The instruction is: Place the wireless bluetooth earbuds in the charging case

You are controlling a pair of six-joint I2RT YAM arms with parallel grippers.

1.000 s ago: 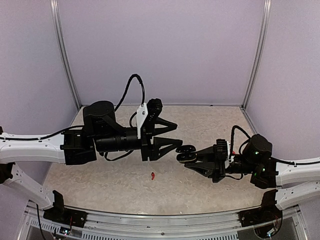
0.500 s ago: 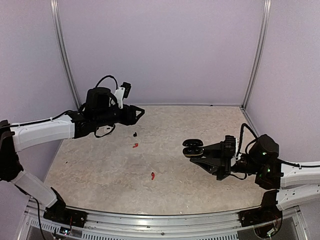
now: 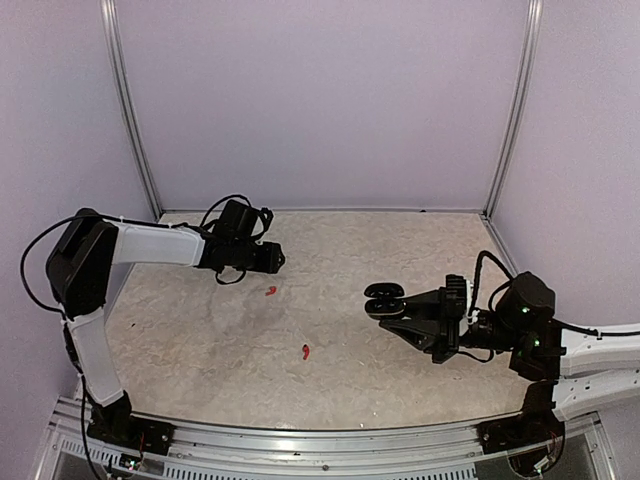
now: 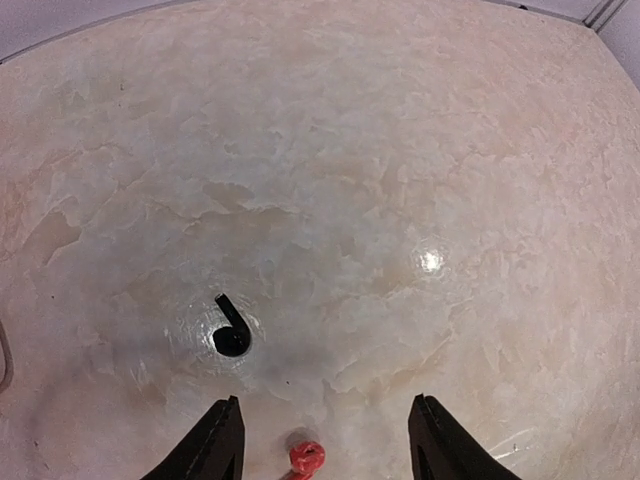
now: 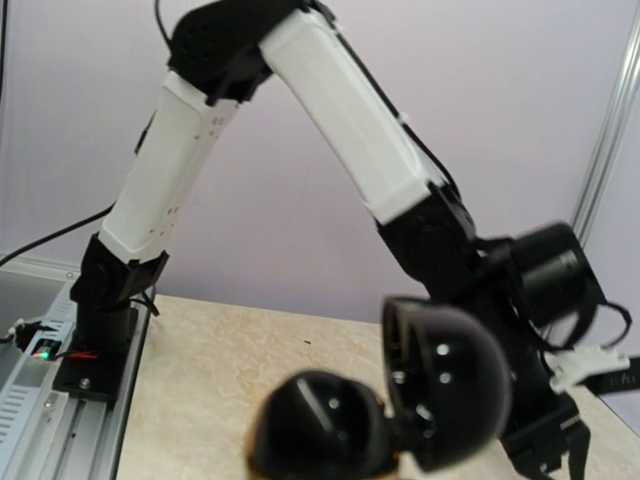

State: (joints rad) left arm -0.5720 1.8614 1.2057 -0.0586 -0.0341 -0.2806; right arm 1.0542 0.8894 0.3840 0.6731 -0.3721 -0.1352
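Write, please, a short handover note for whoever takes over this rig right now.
The left gripper is open and empty, low over the table, by the black earbud and a red earbud.
The right gripper is shut on the charging case, held open above the table.
A second red earbud lies loose nearer the bases.
Done: case lifted, lid open.
Left: pick up and insert each earbud; none is gripped yet.

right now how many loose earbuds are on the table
3: black earbud and one red earbud by the left gripper, second red earbud alone, nearer on the table. The held case may hide more.
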